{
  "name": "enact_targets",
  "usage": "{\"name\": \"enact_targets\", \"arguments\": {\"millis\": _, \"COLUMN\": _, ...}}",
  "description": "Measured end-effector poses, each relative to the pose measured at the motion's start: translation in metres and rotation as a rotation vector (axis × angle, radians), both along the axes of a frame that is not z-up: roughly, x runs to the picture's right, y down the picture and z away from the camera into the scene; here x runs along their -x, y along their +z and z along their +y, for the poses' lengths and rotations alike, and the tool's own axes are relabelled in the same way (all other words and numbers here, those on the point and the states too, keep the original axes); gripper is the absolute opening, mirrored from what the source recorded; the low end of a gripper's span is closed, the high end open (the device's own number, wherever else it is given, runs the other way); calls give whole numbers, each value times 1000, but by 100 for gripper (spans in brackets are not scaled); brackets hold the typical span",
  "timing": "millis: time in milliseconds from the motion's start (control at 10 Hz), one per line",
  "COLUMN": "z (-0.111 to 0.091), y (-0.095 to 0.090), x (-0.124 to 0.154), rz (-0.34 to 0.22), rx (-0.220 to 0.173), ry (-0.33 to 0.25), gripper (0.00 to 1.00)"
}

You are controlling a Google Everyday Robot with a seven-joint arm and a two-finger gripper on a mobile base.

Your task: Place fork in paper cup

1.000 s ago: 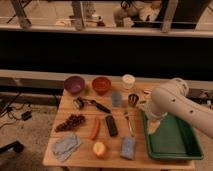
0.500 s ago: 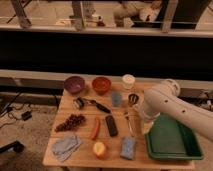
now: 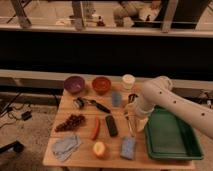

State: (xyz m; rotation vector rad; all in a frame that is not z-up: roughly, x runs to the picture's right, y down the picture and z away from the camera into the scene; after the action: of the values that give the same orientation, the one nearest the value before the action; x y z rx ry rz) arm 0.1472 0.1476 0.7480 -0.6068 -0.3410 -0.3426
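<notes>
The silver fork (image 3: 129, 125) lies on the wooden table (image 3: 80, 159), between the black bar (image 3: 111, 125) and the green tray (image 3: 170, 137). The white paper cup (image 3: 128, 81) stands upright at the table's back edge, right of the orange bowl (image 3: 101, 84). My white arm reaches in from the right, and my gripper (image 3: 132, 115) hangs open well above the fork's far end, close to the dark metallic cup (image 3: 132, 98). Nothing is held.
A purple bowl (image 3: 74, 84), a blue-grey cup (image 3: 116, 98), a black-handled utensil (image 3: 92, 104), grapes (image 3: 70, 122), a red-orange vegetable (image 3: 95, 128), an apple (image 3: 99, 149), a blue sponge (image 3: 128, 148) and a blue cloth (image 3: 66, 145) lie on the table. A dark railing runs behind.
My arm has swung left from above the green tray, bringing the gripper over the fork. The objects on the table have not moved.
</notes>
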Motion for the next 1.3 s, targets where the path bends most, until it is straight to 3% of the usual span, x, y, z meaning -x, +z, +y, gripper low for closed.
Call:
{"name": "enact_targets", "arguments": {"millis": 700, "z": 9, "y": 25, "x": 18, "rz": -177, "rx": 110, "ry": -80, "gripper": 80}}
{"name": "enact_targets", "arguments": {"millis": 1300, "z": 19, "y": 38, "x": 28, "rz": -309, "rx": 169, "ry": -121, "gripper": 80}}
